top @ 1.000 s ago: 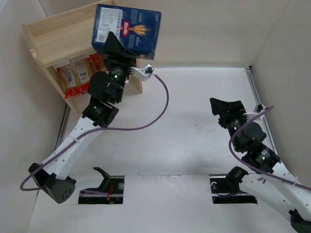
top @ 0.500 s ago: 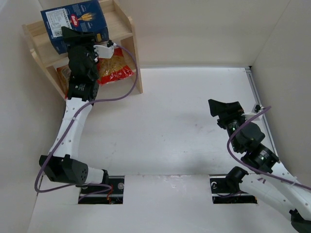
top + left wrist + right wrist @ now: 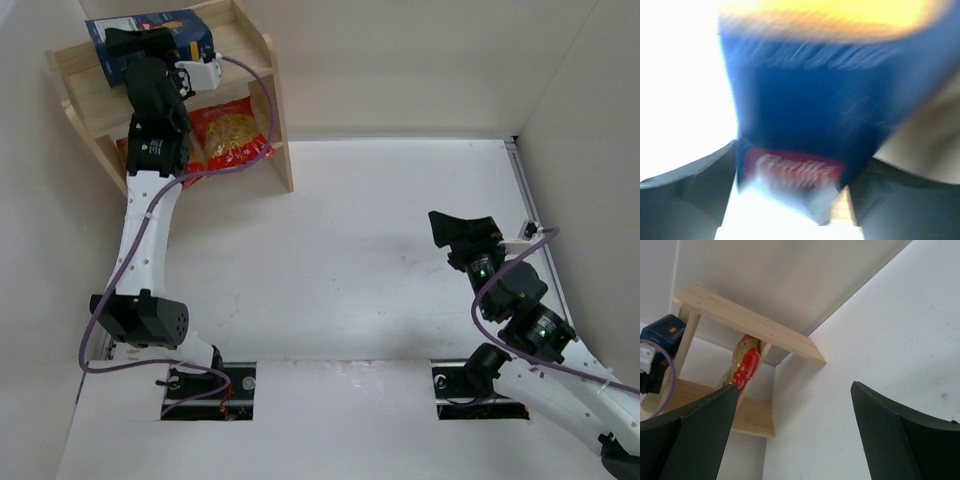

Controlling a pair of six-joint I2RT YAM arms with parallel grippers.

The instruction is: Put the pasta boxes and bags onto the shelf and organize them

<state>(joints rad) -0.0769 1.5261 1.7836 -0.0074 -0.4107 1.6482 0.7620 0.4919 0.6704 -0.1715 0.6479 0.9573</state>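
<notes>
The dark blue pasta box (image 3: 150, 38) is over the top tier of the light wooden shelf (image 3: 255, 45) at the back left. My left gripper (image 3: 135, 45) is opening to release the box. In the left wrist view the box (image 3: 810, 115) fills the frame, blurred, between my fingers. Two clear bags of yellow pasta with red bands lie on the lower tier: one (image 3: 232, 130) in front and one (image 3: 130, 152) mostly hidden by my arm. My right gripper (image 3: 462, 228) is open and empty at the right. Its wrist view shows the shelf (image 3: 750, 322), a bag (image 3: 742, 365) and the box (image 3: 665, 332).
White walls close in the table at the back, left and right. The left arm's purple cable (image 3: 262, 95) loops in front of the shelf. Two dark base openings (image 3: 215, 385) lie at the near edge.
My left arm has carried the box from high above the shelf's right side, leftward and down, over the top tier. The right arm has barely moved.
</notes>
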